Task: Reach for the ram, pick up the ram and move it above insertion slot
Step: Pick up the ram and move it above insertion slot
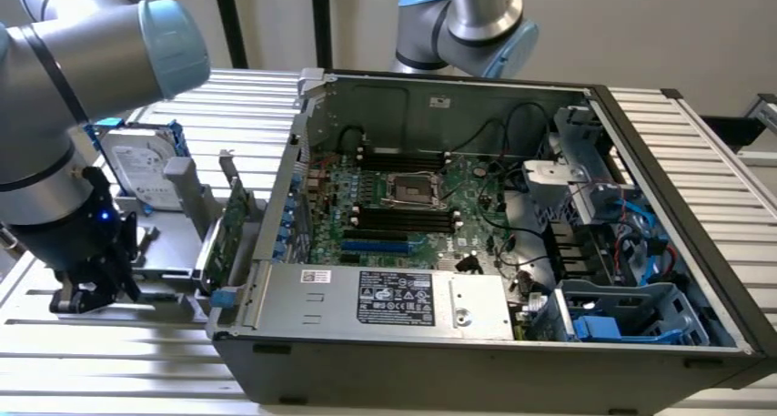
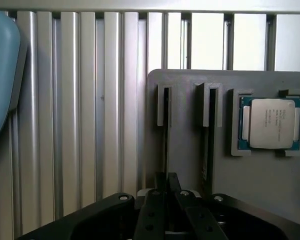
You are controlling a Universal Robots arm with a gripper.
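Nearest, at the exterior view's left, the end effector (image 1: pixel 85 293) hangs low over a grey holder (image 1: pixel 170 279) on the surface (image 1: pixel 680 116), with the arm (image 1: pixel 73 79) rising above it. In the wrist view the end effector (image 2: pixel 166 184) sits at the near end of a narrow slot in the holder (image 2: pixel 185 145). It is closed, but whether on anything, I cannot tell.

The thin dark edge in that slot I take to be the ram (image 2: pixel 166 150), standing on its long edge. Its long axis runs straight away from the end effector along the slot, so the ram lies directly ahead and in line with it. By my reading it sits in the holder, not yet lifted. A second slot (image 2: pixel 208 145) runs parallel just beside the first, and past that a CPU (image 2: pixel 270 122) lies flat in its own pocket.

Farther on, toward the exterior view's right, a green card (image 1: pixel 233 225) stands upright with a hard drive (image 1: pixel 136 166) behind it. Next comes the open case (image 1: pixel 486 361). On the board (image 1: pixel 474 175) inside it, the dark insertion slots (image 1: pixel 401 220) lie well apart from the ram, with the case wall between them.

The surface is ribbed metal slats. At its far edge stands a second arm (image 1: pixel 468 25), and behind that a plain pale wall (image 1: pixel 631 25)
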